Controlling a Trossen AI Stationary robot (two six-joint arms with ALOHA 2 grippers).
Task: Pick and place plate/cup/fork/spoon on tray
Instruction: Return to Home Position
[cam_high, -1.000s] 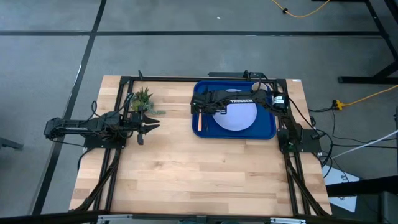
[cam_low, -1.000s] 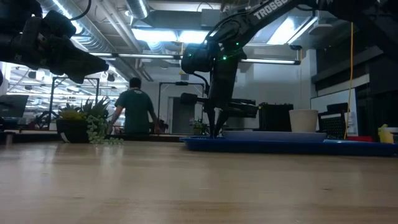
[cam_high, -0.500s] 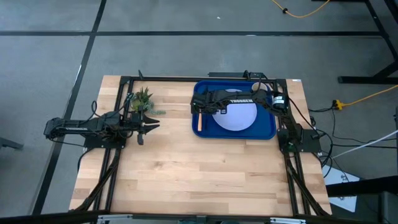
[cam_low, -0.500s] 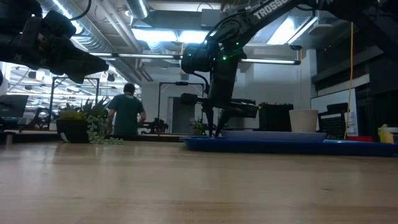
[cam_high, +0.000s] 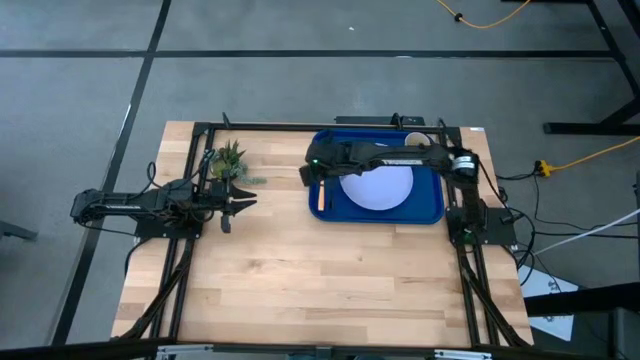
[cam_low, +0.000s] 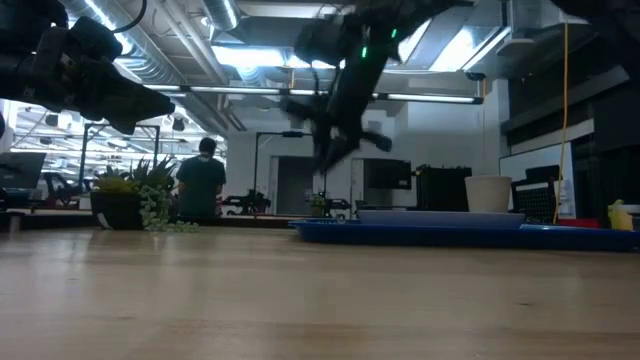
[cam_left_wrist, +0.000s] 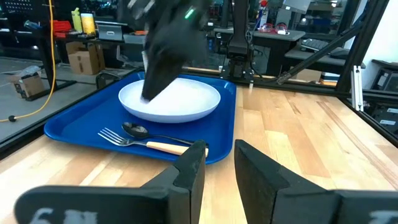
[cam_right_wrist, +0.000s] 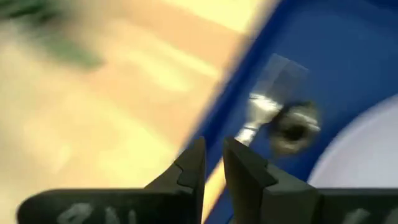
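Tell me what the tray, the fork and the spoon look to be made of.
Tray: glossy blue plastic, probably; moulded rounded rim with sheen. Fork: shiny metal tines, pale handle that looks like wood. Spoon: dark polished metal, seemingly; its bowl reflects light.

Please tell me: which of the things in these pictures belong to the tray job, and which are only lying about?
Belong to the job: tray; plate, fork, spoon and cup, all on it; right hand, raised above the tray's fork end; left hand, waiting at the left side of the table.

Only lying about: potted plant on the table; person in the background.
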